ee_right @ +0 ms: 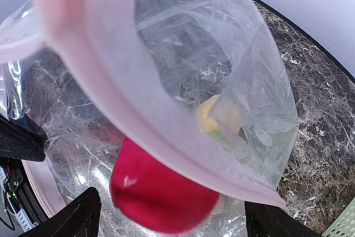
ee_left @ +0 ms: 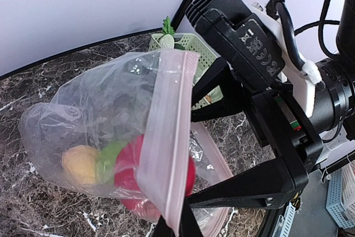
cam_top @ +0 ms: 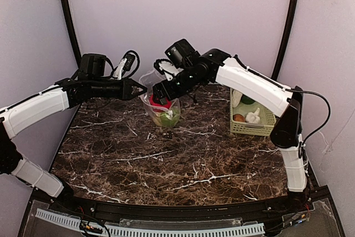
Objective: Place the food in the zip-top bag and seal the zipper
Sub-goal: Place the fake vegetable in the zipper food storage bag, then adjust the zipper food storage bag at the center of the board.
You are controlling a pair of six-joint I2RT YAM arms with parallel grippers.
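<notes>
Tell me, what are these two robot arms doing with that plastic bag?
The left arm's fingers pinch the zip-top bag by its pinkish zipper, holding it up. The right arm's fingers are spread open at the bag's mouth. A red apple and some other toy pieces are already inside. Garlic and more wait in the green basket, so packing is unfinished.

Table (cam_top: 166, 159), rear centre: zip-top bag (cam_top: 164, 112), upright. Left gripper (cam_top: 143, 90) at its left, clamped on the mouth edge. Right gripper (cam_top: 161, 90) at its right, jaws spread astride the bag.
In bag: apple (ee_left: 133, 173), two smaller pieces (ee_left: 79, 164) beside it.
Table, right edge: basket (cam_top: 252, 129), well apart. In it: radish (cam_top: 237, 98) behind; garlic (cam_top: 253, 116) and round piece (cam_top: 239, 117) in front.
</notes>
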